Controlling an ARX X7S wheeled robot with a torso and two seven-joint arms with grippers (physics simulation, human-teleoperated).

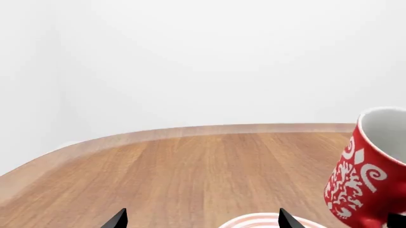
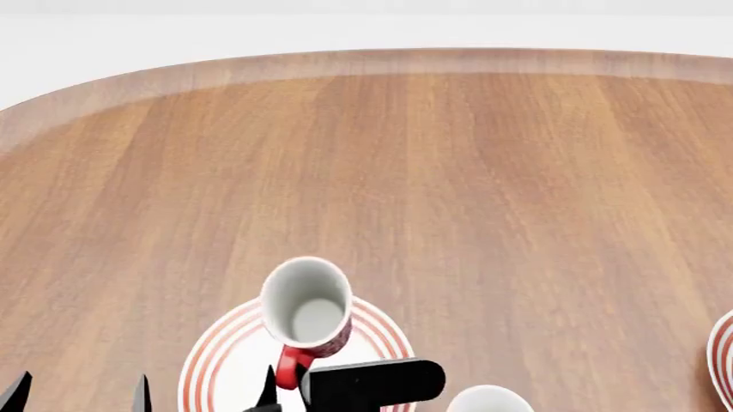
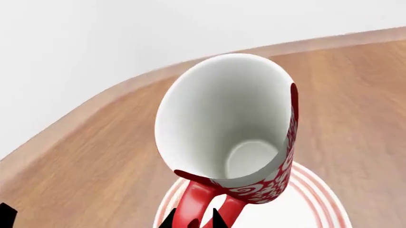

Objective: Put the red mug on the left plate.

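The red mug (image 2: 305, 305), red with white scrolls and white inside, hangs tilted over the left plate (image 2: 218, 360), a white plate with red rings. My right gripper (image 3: 193, 219) is shut on the mug's red loop handle (image 3: 190, 204); one fingertip stands on each side of the handle's near bar. Whether the mug's base touches the plate (image 3: 311, 199) I cannot tell. The mug (image 1: 362, 180) also shows tilted in the left wrist view, beside the plate's rim (image 1: 254, 222). My left gripper (image 1: 201, 221) is open and empty, just left of the plate (image 2: 78, 396).
The rim of a plain white mug (image 2: 487, 402) shows at the near edge, right of my right arm (image 2: 372, 382). The second ringed plate (image 2: 723, 356) is at the far right edge. The wooden table (image 2: 458, 172) curves away at the back left.
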